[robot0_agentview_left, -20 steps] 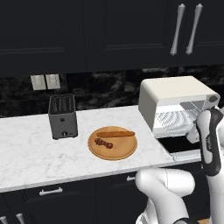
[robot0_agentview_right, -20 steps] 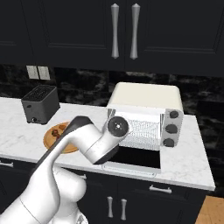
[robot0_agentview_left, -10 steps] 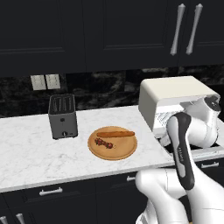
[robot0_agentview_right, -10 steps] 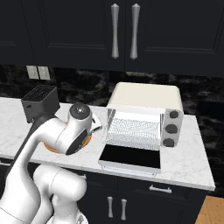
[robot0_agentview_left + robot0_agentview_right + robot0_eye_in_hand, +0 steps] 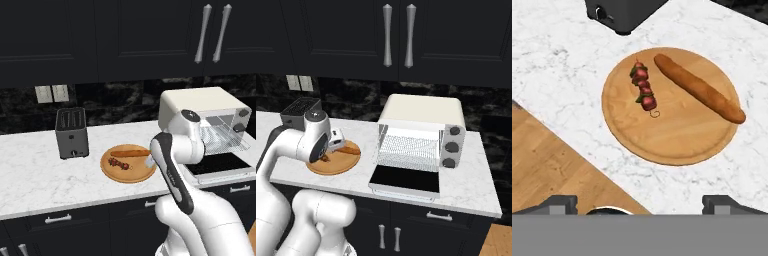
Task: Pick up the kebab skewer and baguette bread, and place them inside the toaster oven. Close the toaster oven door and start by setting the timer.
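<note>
**Open pincer above the board, oven door down**

You have the bench (image 5: 30, 180), a white marble counter, running under dark wall cabinets (image 5: 331, 35). At its right end stands the toaster oven (image 5: 423, 130), cream-white and boxy, set back toward the wall. You can see its wire rack (image 5: 408, 147) bare inside, and three knobs (image 5: 451, 147) stacked on its right front. The toaster oven door (image 5: 405, 180) lies folded down flat, its dark glass facing up, reaching to the bench's front edge.

Left of the oven, near the front edge, you see the round wooden board (image 5: 672, 105). Behind it, toward the back wall and further left, stands a small black slot toaster (image 5: 71, 132), apart from the board.

On the board lie both task items, side by side and not touching. The baguette bread (image 5: 699, 89) rests along the half of the board nearer the wall, a smooth orange-brown stick running roughly left to right. The kebab skewer (image 5: 644, 89) lies on the half nearer the front edge, toward the board's left side in the left base view, shorter, with dark red chunks on a thin stick.

Your gripper (image 5: 639, 204) hangs over the board's oven-side rim, looking down on it. Its jaws are spread wide and hold nothing; the two dark fingertips (image 5: 559, 204) stand far apart at the bottom of the hand view.
</note>
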Robot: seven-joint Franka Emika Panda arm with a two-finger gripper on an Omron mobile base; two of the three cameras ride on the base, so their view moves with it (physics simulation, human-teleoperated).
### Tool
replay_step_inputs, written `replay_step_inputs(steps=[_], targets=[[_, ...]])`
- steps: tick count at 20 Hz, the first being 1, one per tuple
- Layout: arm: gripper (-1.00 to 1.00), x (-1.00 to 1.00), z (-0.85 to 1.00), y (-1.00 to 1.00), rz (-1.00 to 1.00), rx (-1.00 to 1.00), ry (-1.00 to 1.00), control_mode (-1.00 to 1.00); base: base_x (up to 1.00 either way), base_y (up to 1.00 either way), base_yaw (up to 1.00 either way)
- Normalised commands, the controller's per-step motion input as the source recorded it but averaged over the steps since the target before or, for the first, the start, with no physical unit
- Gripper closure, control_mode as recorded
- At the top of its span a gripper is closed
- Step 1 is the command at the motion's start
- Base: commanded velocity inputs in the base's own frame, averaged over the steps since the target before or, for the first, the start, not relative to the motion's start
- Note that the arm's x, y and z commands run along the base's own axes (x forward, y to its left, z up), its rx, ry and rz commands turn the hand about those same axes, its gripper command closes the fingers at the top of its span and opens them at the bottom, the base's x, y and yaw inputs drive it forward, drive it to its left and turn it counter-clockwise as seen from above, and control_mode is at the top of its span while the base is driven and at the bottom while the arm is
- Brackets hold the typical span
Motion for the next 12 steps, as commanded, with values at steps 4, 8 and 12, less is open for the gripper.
replay_step_inputs(steps=[4, 8, 12], targets=[[-1.00, 0.53, -0.20, 0.81, -0.02, 0.00, 0.26, -1.00, 0.00, 0.00, 0.00], [-1.00, 0.50, -0.31, 0.45, 0.00, 0.00, 0.23, -1.00, 0.00, 0.00, 0.00], [-1.00, 0.31, -0.38, 0.04, 0.00, 0.00, 0.23, -1.00, 0.00, 0.00, 0.00]])
